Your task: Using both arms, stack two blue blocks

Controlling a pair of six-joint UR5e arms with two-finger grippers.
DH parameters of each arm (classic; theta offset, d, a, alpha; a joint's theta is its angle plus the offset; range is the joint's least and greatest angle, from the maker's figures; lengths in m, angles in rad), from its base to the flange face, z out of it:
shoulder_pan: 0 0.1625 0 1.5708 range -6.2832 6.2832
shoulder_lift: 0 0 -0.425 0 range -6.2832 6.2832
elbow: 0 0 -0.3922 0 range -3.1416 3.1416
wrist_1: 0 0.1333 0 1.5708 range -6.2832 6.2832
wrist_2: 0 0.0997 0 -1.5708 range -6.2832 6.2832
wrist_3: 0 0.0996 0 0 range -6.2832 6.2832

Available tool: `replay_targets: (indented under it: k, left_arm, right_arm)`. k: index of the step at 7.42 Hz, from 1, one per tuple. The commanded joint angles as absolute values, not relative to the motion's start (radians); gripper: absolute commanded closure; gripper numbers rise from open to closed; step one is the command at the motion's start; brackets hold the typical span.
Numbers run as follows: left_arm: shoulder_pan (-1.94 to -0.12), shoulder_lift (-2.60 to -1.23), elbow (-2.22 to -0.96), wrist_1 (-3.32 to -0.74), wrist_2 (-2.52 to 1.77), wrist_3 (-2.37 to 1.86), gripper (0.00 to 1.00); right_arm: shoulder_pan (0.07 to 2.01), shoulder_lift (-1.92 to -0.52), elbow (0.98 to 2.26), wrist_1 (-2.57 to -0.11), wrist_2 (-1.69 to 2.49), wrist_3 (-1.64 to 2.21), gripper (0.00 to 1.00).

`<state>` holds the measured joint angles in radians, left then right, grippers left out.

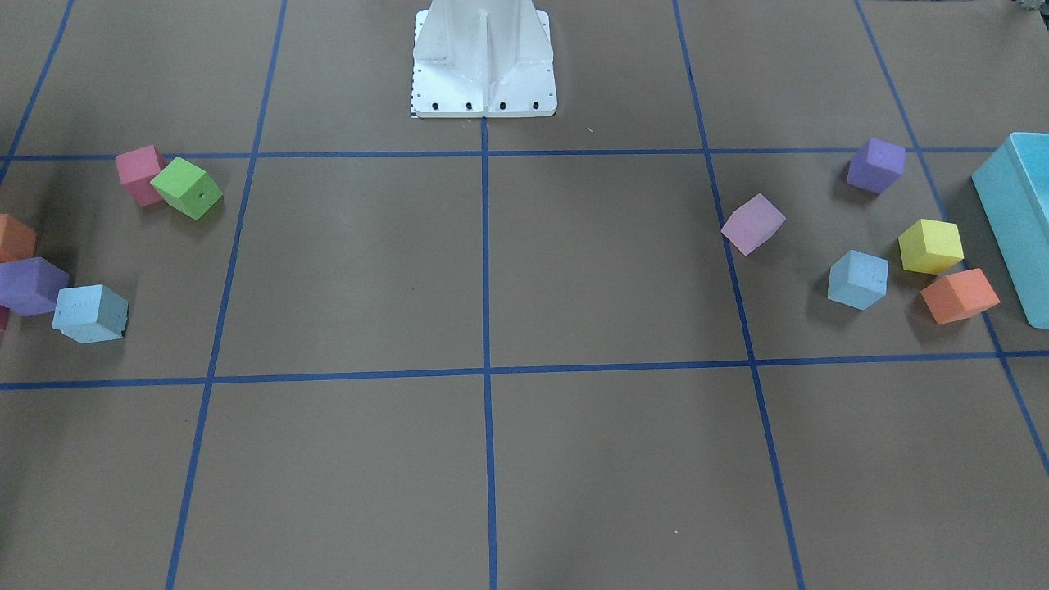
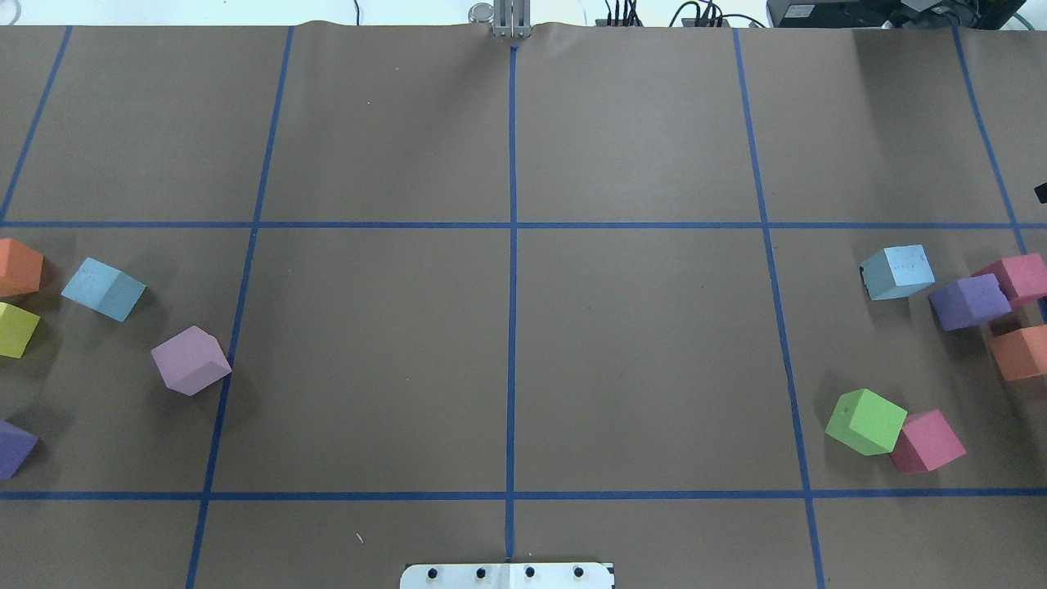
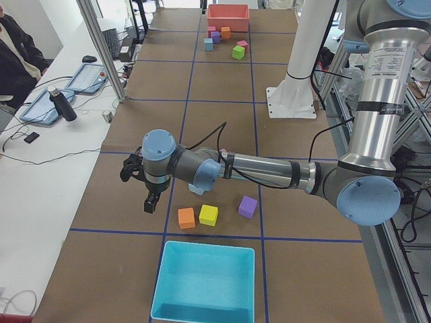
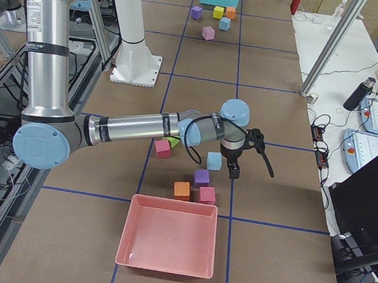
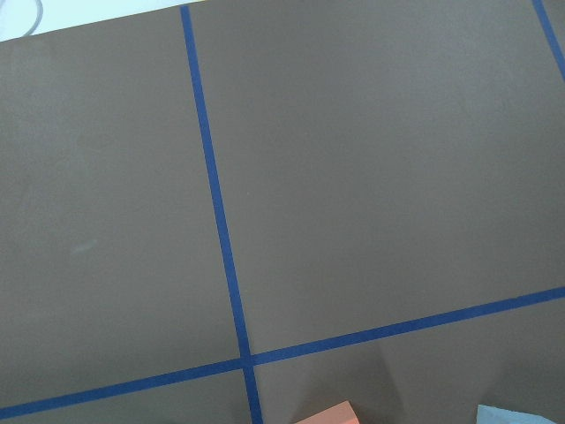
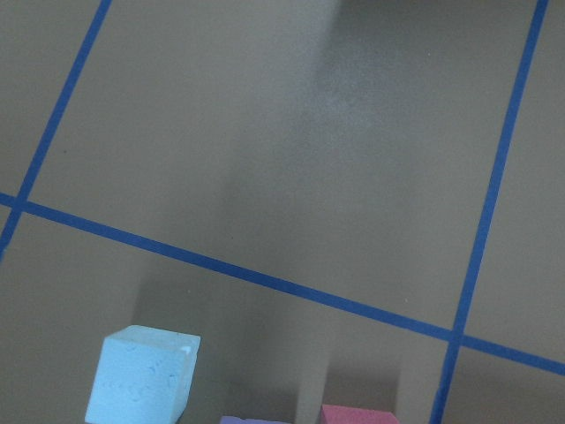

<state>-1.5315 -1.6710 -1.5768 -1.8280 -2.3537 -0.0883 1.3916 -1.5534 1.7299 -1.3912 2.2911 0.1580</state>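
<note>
— The arms?
— Only the side views show them: the left arm [image 3: 262, 168] reaches out near the turquoise bin [image 3: 202, 245], the right arm [image 4: 130, 128] near the pink bin [image 4: 166, 240]. The left gripper [image 3: 138, 185] and right gripper [image 4: 230, 163] are fully open.
— The blue blocks?
— Overhead, unstacked and well apart: the left-end blue block [image 2: 102, 288] near an orange cube [image 2: 16, 267], the right-end blue block [image 2: 897, 272] just beside a purple cube [image 2: 969, 301].

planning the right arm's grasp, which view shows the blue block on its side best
Overhead exterior: the blue block shows whole, top and side faces clear. Front-facing shows it whole too, near the frame edge. Right wrist: closest, but at the frame's bottom edge. Exterior right: small. Exterior left: tiny, far.
</note>
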Motion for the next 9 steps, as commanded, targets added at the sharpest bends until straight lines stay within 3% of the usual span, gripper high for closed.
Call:
replay_targets:
  k: [1, 9]
  left_arm:
    - [-1.532, -1.655, -1.577, -1.830, -2.355, -0.087, 0.02]
    - [-1.531, -1.652, -1.572, -1.833, -2.361, -0.087, 0.02]
  right_arm:
    - [1.387, -1.537, 1.735, -1.384, 2.290, 0.300, 0.00]
    - [1.024, -1.511, 1.770, -1.307, 2.140, 0.616, 0.01]
